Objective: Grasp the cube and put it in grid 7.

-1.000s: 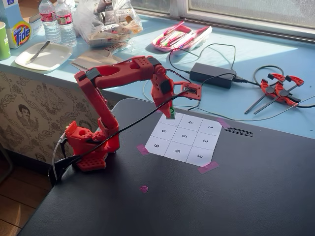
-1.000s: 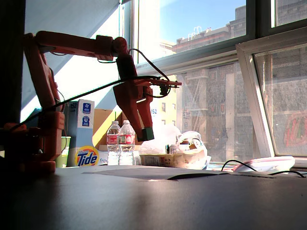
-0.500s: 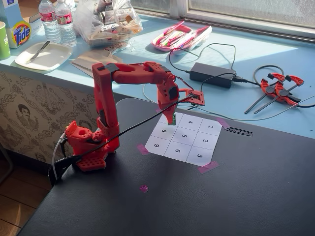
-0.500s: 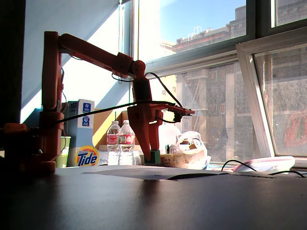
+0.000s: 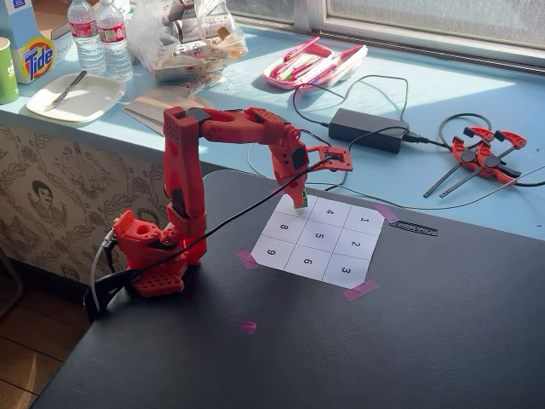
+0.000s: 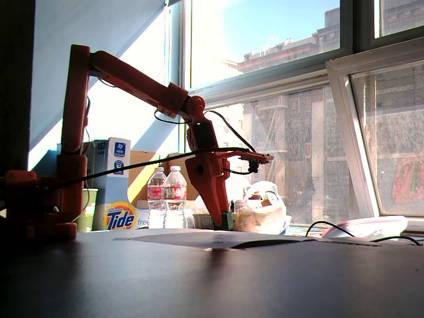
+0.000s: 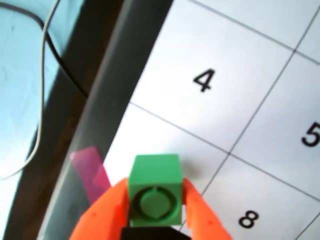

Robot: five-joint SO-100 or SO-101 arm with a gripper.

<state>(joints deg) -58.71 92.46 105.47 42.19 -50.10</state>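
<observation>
The green cube (image 7: pixel 155 172), with a dark ring on its face, sits between the orange fingers (image 7: pixel 102 212) of my gripper (image 7: pixel 155 192), which is shut on it. It hangs low over the corner cell beside 4 and 8, grid 7 (image 7: pixel 145 132); the cube and jaws hide the digit. In a fixed view the red arm reaches down to that corner (image 5: pixel 289 212), with the cube (image 5: pixel 302 204) at the gripper's (image 5: pixel 301 202) tip. The low fixed view shows the cube (image 6: pixel 228 221) just above the sheet; I cannot tell whether it touches.
Pink tape (image 7: pixel 90 172) holds the sheet's corner near the dark table's edge. A black cable (image 5: pixel 247 213) runs from the arm's base to the wrist. A power adapter (image 5: pixel 368 129), red clamps (image 5: pixel 485 153), bottles (image 5: pixel 100 34) and a plate (image 5: pixel 72 98) lie on the blue surface behind.
</observation>
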